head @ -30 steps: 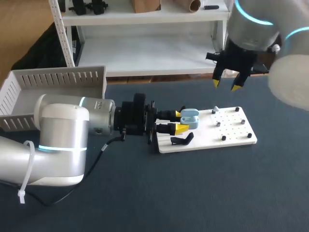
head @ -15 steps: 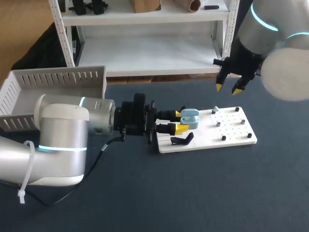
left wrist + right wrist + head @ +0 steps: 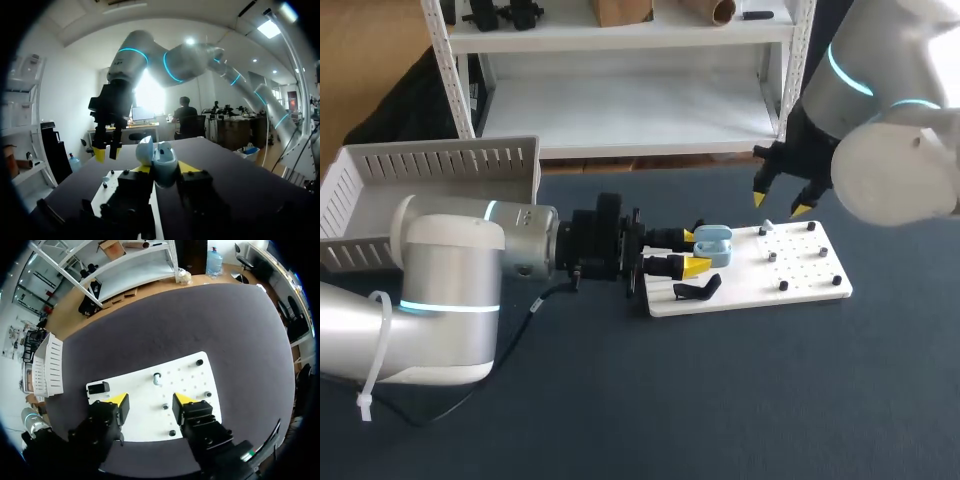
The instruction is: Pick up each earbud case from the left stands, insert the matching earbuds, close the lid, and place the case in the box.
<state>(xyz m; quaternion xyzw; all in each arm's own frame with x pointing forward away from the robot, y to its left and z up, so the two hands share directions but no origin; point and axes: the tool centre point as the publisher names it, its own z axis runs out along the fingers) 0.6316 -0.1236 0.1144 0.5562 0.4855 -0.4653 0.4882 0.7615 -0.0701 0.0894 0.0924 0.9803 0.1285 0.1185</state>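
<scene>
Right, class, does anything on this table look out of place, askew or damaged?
Nothing stands out. The light blue earbud case, lid open, sits between the left end effector's fingers over the white board; the right end effector hangs open above the board's far side.

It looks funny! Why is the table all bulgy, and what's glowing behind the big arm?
Right wrist view: the fisheye lens bulges the table. Left wrist view: room light glares behind the right arm, so the right gripper looks dark; the earbud case is well lit.
</scene>
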